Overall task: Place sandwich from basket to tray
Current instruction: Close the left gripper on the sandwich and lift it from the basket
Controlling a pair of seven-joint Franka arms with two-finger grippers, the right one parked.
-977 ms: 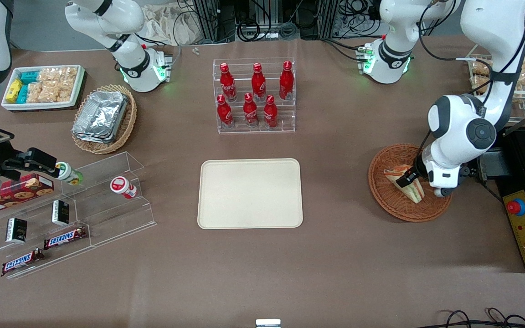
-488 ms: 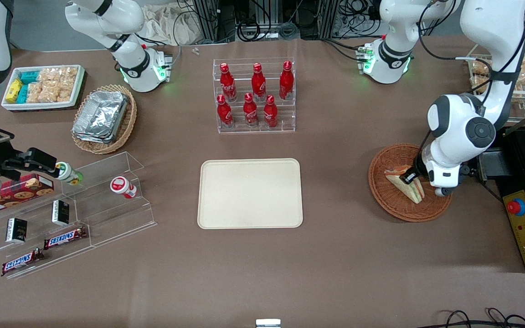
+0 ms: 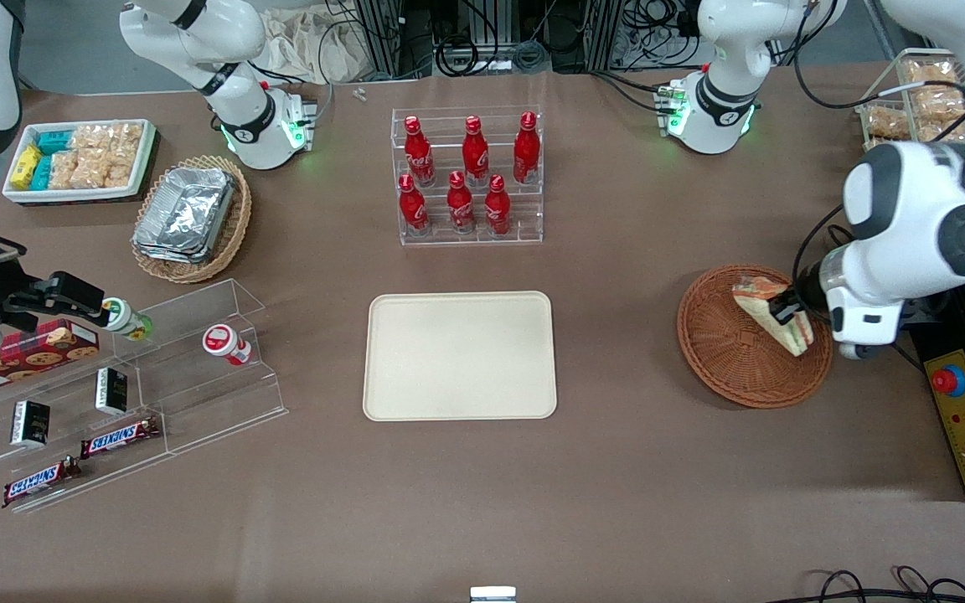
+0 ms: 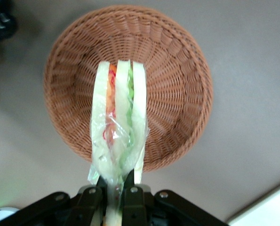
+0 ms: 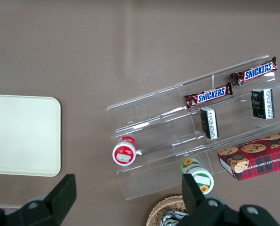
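The gripper (image 4: 115,194) pinched the sandwich (image 4: 118,136) by its wide end, lifted clear above the woven wicker basket (image 4: 177,70). The plastic-wrapped wedge stretched lengthwise away from the fingers (image 4: 131,200), its bread and filling layers on edge. The flat, smooth tray (image 3: 460,355) lay well apart, toward the parked arm.

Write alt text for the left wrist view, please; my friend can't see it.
A black pincer is shut on a plastic-wrapped sandwich and holds it above a round reddish-brown wicker basket, which has nothing else in it. The basket rests on a brown table.
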